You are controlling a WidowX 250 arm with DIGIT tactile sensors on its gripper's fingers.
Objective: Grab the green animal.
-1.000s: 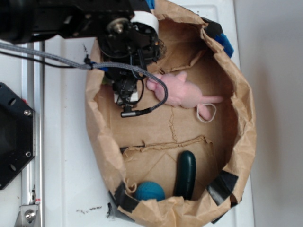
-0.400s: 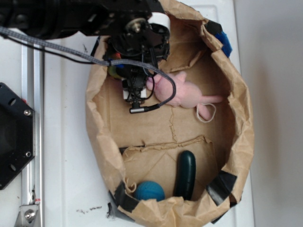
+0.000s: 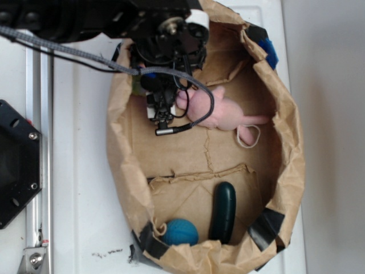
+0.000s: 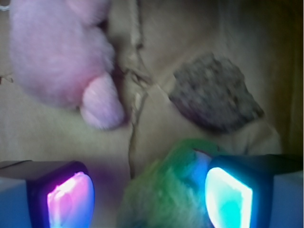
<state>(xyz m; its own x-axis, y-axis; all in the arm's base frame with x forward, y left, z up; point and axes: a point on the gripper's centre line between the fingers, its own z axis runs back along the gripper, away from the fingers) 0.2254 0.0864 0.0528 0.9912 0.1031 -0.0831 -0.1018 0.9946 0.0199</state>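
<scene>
Peeking out at the 10 o'clock edge of the brown paper bag (image 3: 288, 171) in the exterior view, the green animal (image 3: 137, 85) shows only as a sliver of lime fuzz under the black arm (image 3: 85, 20). In the wrist view the green animal (image 4: 166, 190) fills the bottom centre, fuzzy and blurred, lying between the two lit pads of the claw (image 4: 149, 197). The right-hand pad (image 4: 225, 197) glows teal and touches or overlaps the plush; the left-hand pad (image 4: 69, 199) glows pink and stands apart from it with bare paper between, so the claw is spread and grasps nothing.

At 11 o'clock from the green animal in the wrist view lies the pink plush (image 4: 61, 57), near it but not touching. At 1 o'clock is a dark rough patch (image 4: 213, 92) on the paper.

In the exterior view the pink plush (image 3: 219, 111) lies just at 3 o'clock of the claw (image 3: 162, 114), and a grey cable (image 3: 202, 105) curves over it. Well apart, at the bag's 6 o'clock end, sit a dark green oblong object (image 3: 223, 211) and a blue ball (image 3: 181, 232). The bag rests on a white counter (image 3: 80, 200).
</scene>
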